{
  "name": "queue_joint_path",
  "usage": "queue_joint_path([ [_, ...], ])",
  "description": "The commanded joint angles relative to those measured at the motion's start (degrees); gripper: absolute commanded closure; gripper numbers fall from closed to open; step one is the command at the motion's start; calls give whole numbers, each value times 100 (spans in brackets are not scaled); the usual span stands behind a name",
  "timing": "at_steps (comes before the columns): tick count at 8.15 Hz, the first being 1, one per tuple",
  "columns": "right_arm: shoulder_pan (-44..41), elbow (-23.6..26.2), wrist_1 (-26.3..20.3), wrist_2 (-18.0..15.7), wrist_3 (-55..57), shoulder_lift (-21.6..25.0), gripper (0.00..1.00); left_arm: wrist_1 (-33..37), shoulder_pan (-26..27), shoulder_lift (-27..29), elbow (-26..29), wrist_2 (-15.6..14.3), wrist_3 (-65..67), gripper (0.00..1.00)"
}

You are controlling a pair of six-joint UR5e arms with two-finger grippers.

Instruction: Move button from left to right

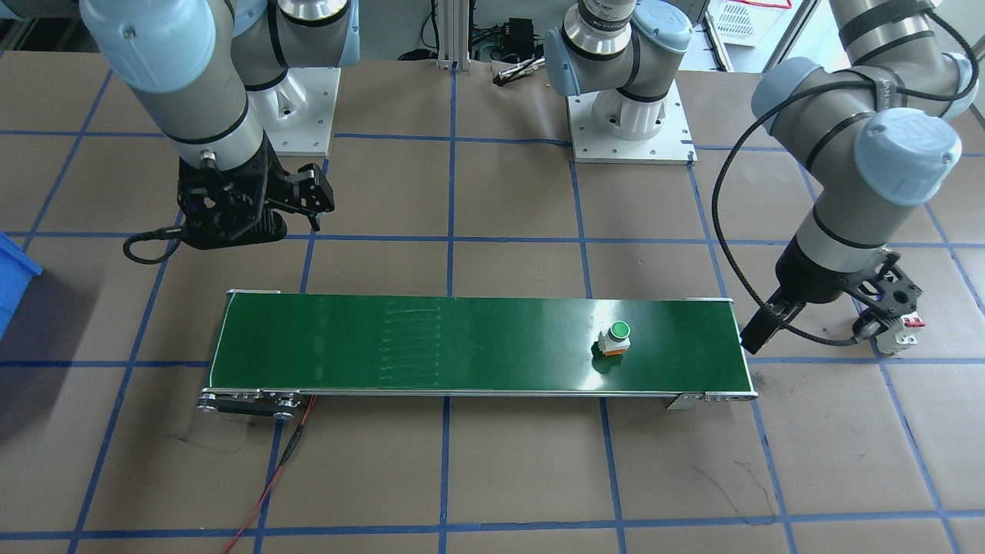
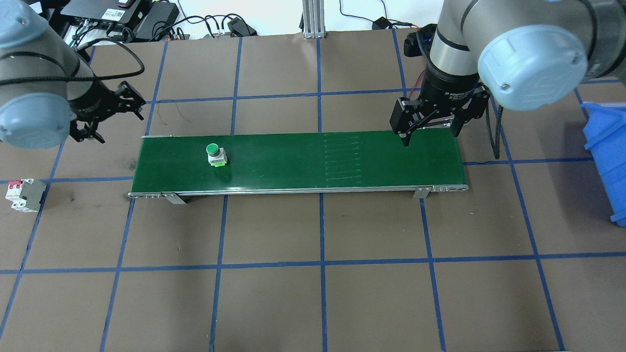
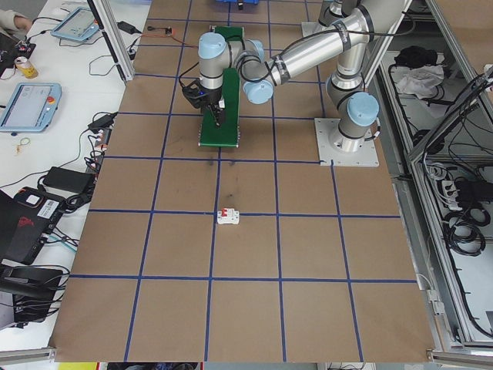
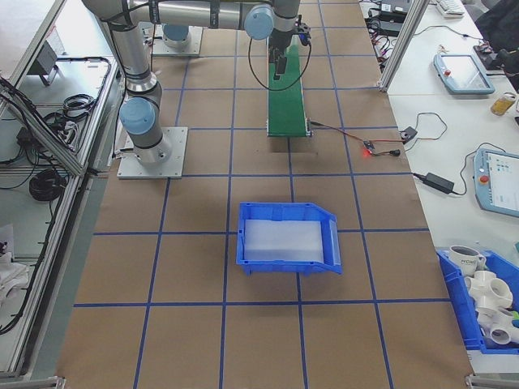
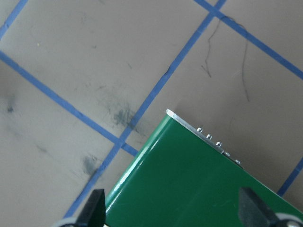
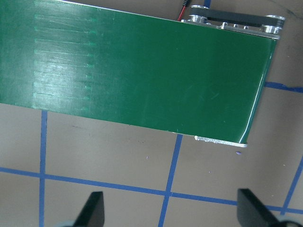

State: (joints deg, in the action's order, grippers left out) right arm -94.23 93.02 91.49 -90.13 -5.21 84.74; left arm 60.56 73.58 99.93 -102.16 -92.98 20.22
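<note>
1. Overhead exterior view: the button [image 2: 213,154] stands upright on the green conveyor belt [image 2: 298,161], green cap up, near the belt's end on my left side and touching neither tool
2. My left tool [image 2: 105,117] hangs over the brown tabletop [image 2: 313,274] just beyond that end of the belt, toward the far corner; its fingers are spread and pinch nothing
3. In the left wrist view both fingertips [image 5: 94,208] show at the bottom edge, wide apart, with the belt's corner and blue grid tape between them
4. My right tool [image 2: 430,129] hovers at the far edge of the belt near its other end, fingers spread and empty
5. The right wrist view shows its two fingertips [image 6: 94,210] well apart over the tabletop beside the belt's end roller
6. From the front-facing camera the button [image 1: 615,338] sits on the belt toward that picture's right, with my left tool [image 1: 885,308] past the belt's end and next to a white circuit breaker with red toggles [image 1: 902,332] on the tabletop
7. A blue bin [image 2: 606,156] sits on the tabletop beyond my right tool, well apart from the belt
</note>
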Motion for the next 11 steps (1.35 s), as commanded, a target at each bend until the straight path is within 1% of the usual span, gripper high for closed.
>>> queue_joint_path([
  [1, 2, 372, 524, 22, -15, -318, 0, 1637, 76, -35, 1429, -454, -1405, 0],
  [2, 2, 662, 1085, 22, -24, -527, 0, 2540, 251, -44, 2027, -467, -1407, 0],
  [3, 2, 830, 1647, 30, -24, -790, 0, 3088, 610, -78, 2503, -449, -1407, 0],
  [4, -7, 866, 2001, 65, -32, -1089, 0, 3181, 1118, -175, 2673, -467, -1398, 0],
  [5, -7, 867, 2065, 92, -50, -1153, 0, 3199, 1480, -341, 2675, -502, -1407, 0],
  [6, 2, 867, 2049, 136, -50, -1162, 0, 3199, 1614, -543, 2675, -502, -1407, 0],
  [7, 2, 849, 2022, 136, -33, -1110, 0, 3208, 1615, -840, 2649, -484, -1398, 0],
  [10, 2, 761, 2074, 154, 64, -1109, 0, 3366, 1581, -958, 2569, -432, -1389, 0],
  [11, 10, 761, 2162, 162, 64, -1109, 1, 3340, 1580, -888, 2560, -240, -1389, 0],
])
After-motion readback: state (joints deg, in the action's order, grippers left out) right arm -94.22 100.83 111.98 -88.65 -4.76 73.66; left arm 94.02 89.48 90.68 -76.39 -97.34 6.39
